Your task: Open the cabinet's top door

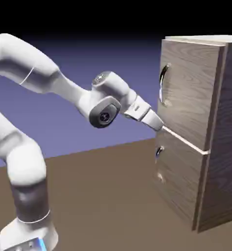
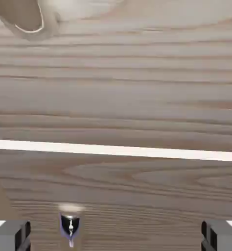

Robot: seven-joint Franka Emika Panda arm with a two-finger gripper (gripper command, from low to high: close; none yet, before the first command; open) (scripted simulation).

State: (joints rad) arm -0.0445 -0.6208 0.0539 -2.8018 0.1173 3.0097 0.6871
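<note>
The cabinet (image 1: 220, 137) stands at the exterior view's right, a tall wood-grain box. Its top door (image 1: 189, 93) looks flush with the body, with the curved silver handle (image 1: 163, 81) near the door's left edge. My gripper (image 1: 158, 123) is just below that handle, close to the pale seam (image 1: 186, 141) between the two panels. In the hand view the top door (image 2: 116, 73) fills the upper half, and the handle's lower end (image 2: 25, 19) shows at top left. The gripper (image 2: 115, 238) is open, its fingertips (image 2: 10, 236) wide apart with nothing between them.
The shorter lower panel (image 1: 179, 181) sits under the seam with its own small handle (image 1: 159, 151); this handle (image 2: 70, 226) lies level with my fingertips, below the seam (image 2: 116, 151), in the hand view. The brown table (image 1: 108, 196) stretches left of the cabinet.
</note>
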